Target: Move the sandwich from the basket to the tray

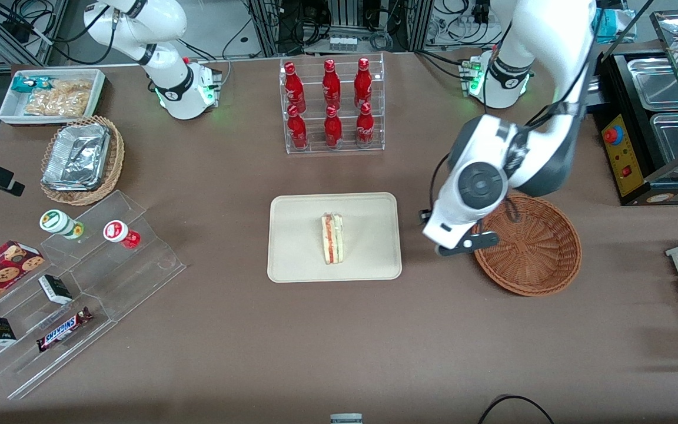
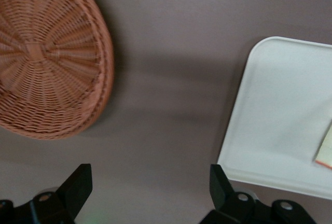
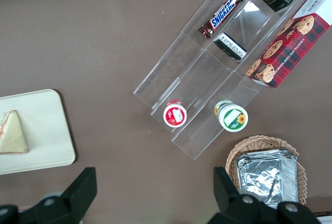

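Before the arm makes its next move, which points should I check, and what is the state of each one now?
1. Sandwich on the tray: ok.
2. Sandwich inside the tray rim, not overhanging: ok.
3. Basket holds nothing: ok.
4. Gripper open, holding nothing: ok.
5. Gripper over bare table between basket and tray, touching neither: ok.
6. Sandwich steady on the tray: cannot tell.

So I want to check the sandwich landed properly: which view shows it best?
The front view: the whole sandwich lies on the tray, filling edge visible. The right wrist view shows a cut-off part of it; the left wrist view only a corner. The open claw hovers over the table between basket and tray.
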`<state>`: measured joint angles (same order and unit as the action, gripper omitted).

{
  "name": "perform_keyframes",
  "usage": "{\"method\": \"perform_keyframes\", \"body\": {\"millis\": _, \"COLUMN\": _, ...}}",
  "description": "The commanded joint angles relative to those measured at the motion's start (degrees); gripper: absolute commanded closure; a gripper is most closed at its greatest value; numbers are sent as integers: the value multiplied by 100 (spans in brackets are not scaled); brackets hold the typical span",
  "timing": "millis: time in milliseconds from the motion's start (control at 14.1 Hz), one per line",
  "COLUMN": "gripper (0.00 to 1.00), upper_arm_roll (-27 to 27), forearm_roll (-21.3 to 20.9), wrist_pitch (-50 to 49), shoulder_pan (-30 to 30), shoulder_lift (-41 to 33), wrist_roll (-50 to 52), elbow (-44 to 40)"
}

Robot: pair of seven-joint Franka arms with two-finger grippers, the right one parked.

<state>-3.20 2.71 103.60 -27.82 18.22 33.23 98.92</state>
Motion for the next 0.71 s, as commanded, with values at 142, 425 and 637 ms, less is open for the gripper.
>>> {"method": "perform_keyframes", "body": {"millis": 142, "gripper": 0, "upper_arm_roll": 73, "forearm_roll": -104, "wrist_pitch": -312, "shoulder_pan": 662, "shoulder_lift": -1346, "wrist_roll": -1053, "elbow": 989}}
{"method": "perform_keyframes", "body": {"millis": 425, "gripper": 0, "upper_arm_roll": 380, "forearm_roll": -112, "wrist_pitch": -1121, "shoulder_pan": 1479, "shoulder_lift": -1514, "wrist_roll": -2160, "elbow": 410}}
{"method": "perform_keyframes", "body": {"millis": 637, "gripper": 0, "upper_arm_roll": 915, "forearm_roll": -113, "wrist_pitch": -1527, "shoulder_pan": 2515, "shoulder_lift": -1786, "wrist_roll": -2811, "elbow": -30}}
